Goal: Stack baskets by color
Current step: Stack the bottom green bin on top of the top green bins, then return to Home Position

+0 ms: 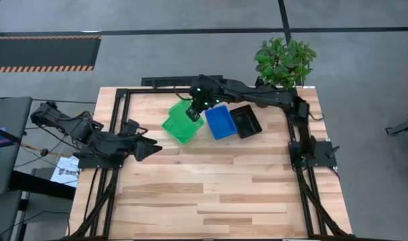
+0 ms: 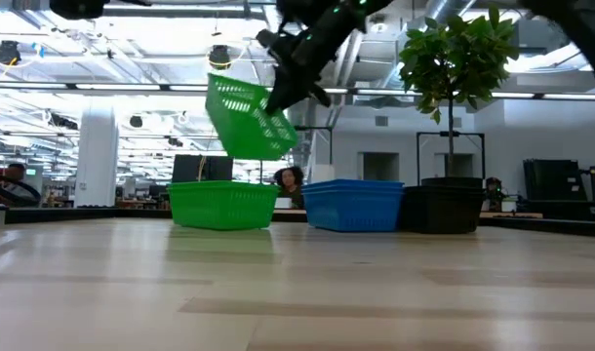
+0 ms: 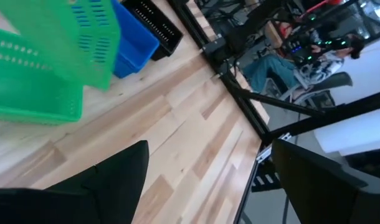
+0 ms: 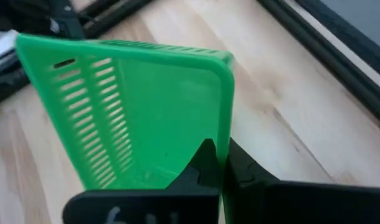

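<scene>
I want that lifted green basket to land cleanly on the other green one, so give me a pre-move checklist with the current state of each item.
1. Right gripper shut on the lifted green basket, pinching its rim: ok.
2. Lifted basket level for nesting: not ok, it hangs tilted.
3. Lifted basket clear of the table: ok in the low view.
4. Lower green basket upright on the table: ok.
5. Lifted basket centred above the lower one: cannot tell exactly; they overlap from above.
6. Left gripper open and away from the baskets: ok.
</scene>
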